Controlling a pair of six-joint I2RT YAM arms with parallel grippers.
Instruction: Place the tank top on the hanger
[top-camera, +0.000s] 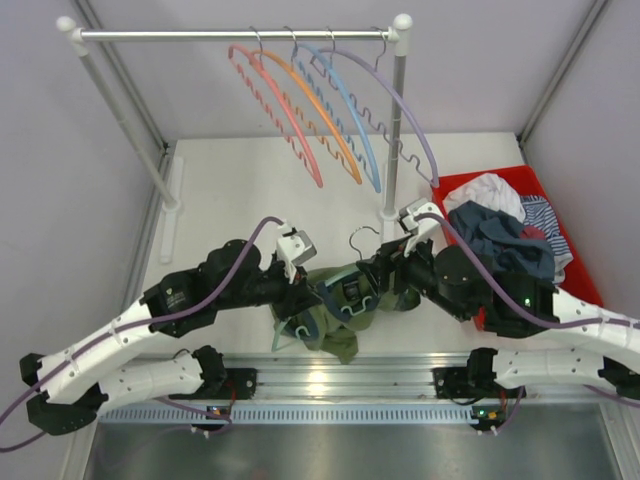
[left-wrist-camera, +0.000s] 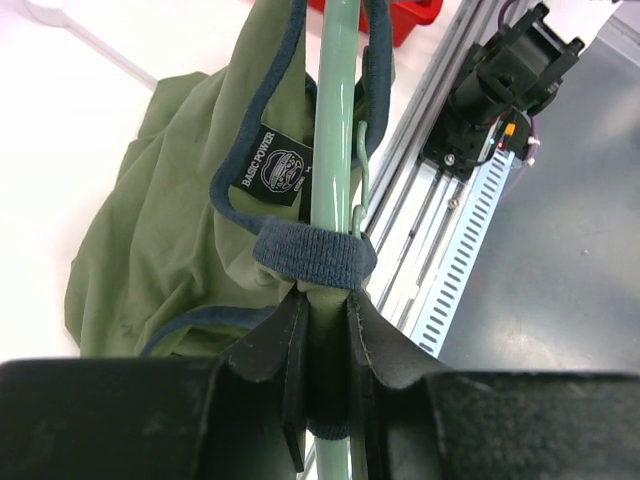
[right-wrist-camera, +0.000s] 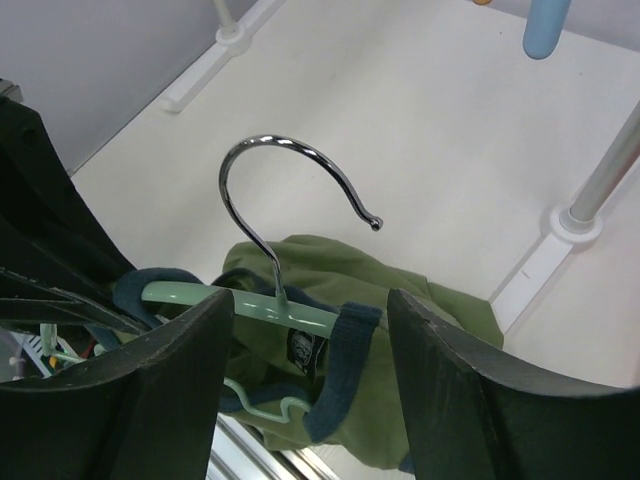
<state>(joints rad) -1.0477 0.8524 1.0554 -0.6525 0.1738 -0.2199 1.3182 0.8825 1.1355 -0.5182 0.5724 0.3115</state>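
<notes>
Top (right-wrist-camera: 420, 300) nearly on hanger (right-wrist-camera: 250, 303)
Both straps seem over it; left pincer (left-wrist-camera: 325, 320) clamps hanger and strap, right pincer (right-wrist-camera: 305, 300) gapes; straightening remains.

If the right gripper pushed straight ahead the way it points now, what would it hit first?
Probably the hanger, whose bar crosses between the right gripper's open jaws, with the tank top hung on it; depth is unclear.

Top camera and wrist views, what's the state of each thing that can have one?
hanger, off the rail, gripped at one arm
tank top, strap looped over hanger, body bunched below
left gripper, shut on hanger and strap
right gripper, open around hanger
red bin, heaped with clothes
spare hangers, hanging on rail
</notes>
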